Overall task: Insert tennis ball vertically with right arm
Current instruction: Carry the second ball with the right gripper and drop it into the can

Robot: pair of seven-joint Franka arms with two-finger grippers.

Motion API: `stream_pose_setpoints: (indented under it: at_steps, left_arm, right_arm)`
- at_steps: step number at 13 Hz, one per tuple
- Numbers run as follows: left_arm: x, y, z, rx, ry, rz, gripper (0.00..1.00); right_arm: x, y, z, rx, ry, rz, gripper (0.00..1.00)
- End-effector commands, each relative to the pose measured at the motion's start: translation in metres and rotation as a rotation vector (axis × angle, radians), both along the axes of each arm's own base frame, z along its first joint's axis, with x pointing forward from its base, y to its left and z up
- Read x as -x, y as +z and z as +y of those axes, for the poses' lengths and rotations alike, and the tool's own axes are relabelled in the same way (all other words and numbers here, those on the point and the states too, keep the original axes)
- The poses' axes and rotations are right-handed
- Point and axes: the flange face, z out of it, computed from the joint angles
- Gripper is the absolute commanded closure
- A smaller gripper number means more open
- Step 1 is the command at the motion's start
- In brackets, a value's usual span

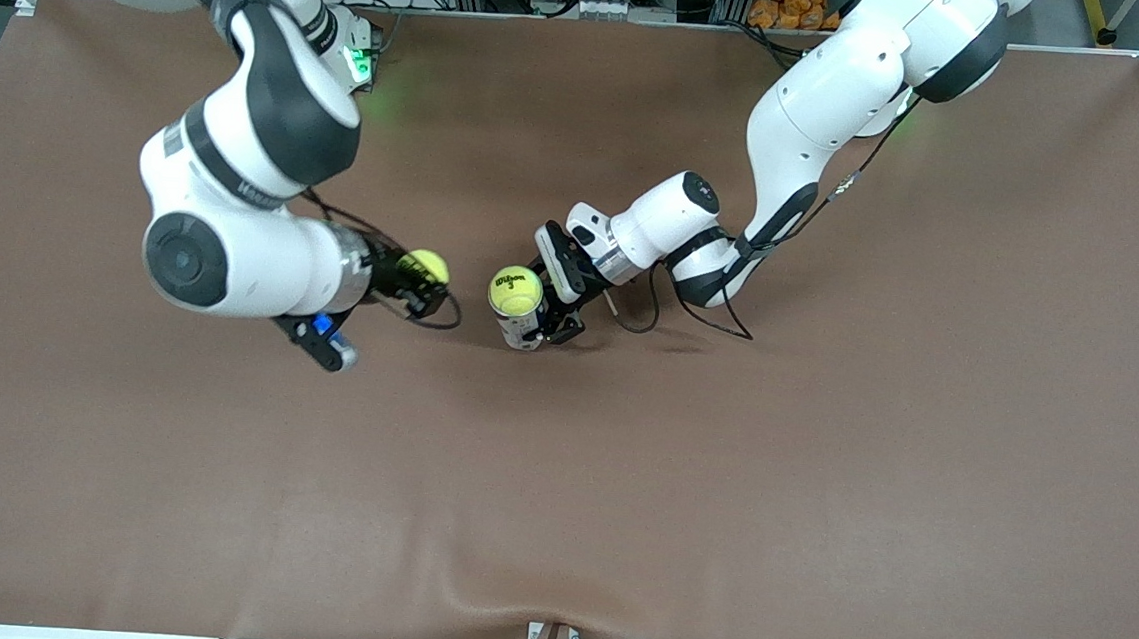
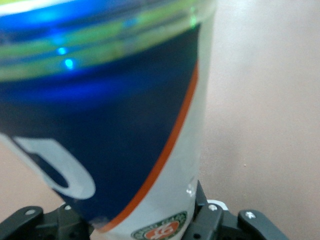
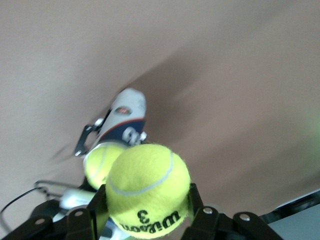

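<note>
My right gripper (image 1: 421,287) is shut on a yellow tennis ball (image 1: 429,267) marked "Wilson 3", which fills the jaws in the right wrist view (image 3: 148,187). It hangs over the table beside the can, toward the right arm's end. My left gripper (image 1: 557,311) is shut on a blue, white and orange ball can (image 1: 523,330), held upright at mid-table. A second tennis ball (image 1: 515,290) sits in the can's open mouth. The can fills the left wrist view (image 2: 115,125). The right wrist view shows the can (image 3: 127,117) with that ball (image 3: 101,161).
The brown table cover (image 1: 718,490) spreads wide around both grippers. A black cable (image 1: 690,318) loops on the table beside the left wrist. Racks and cables line the table edge by the robot bases.
</note>
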Motion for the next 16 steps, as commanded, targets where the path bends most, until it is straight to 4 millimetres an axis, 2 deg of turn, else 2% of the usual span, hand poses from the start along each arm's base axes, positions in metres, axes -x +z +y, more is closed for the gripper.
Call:
stream_pose_setpoints:
  at_steps: [1,3,7,10,13,16]
  left_arm:
    - [0.002,0.005,0.000,0.003,-0.014,-0.018,0.30]
    - [0.002,0.005,0.000,0.003,-0.014,-0.018,0.30]
    - [0.002,0.005,-0.001,0.004,-0.015,-0.018,0.30]
    - [0.002,0.005,0.000,0.003,-0.014,-0.016,0.30]
    - [0.002,0.004,0.000,0.003,-0.014,-0.016,0.30]
    - [0.002,0.004,0.001,0.002,-0.013,-0.015,0.30]
  right_arm:
    - [0.002,0.012,0.034,-0.036,-0.118,-0.021,1.00]
    - [0.013,0.000,0.061,-0.027,-0.107,-0.015,1.00]
    - [0.015,-0.016,0.067,-0.010,-0.097,-0.001,1.00]
    - [0.022,-0.045,0.089,0.011,-0.083,-0.032,1.00]
    - [0.021,-0.061,0.089,0.023,-0.085,-0.043,1.00]
    - [0.018,-0.072,0.079,0.059,-0.077,-0.046,1.00]
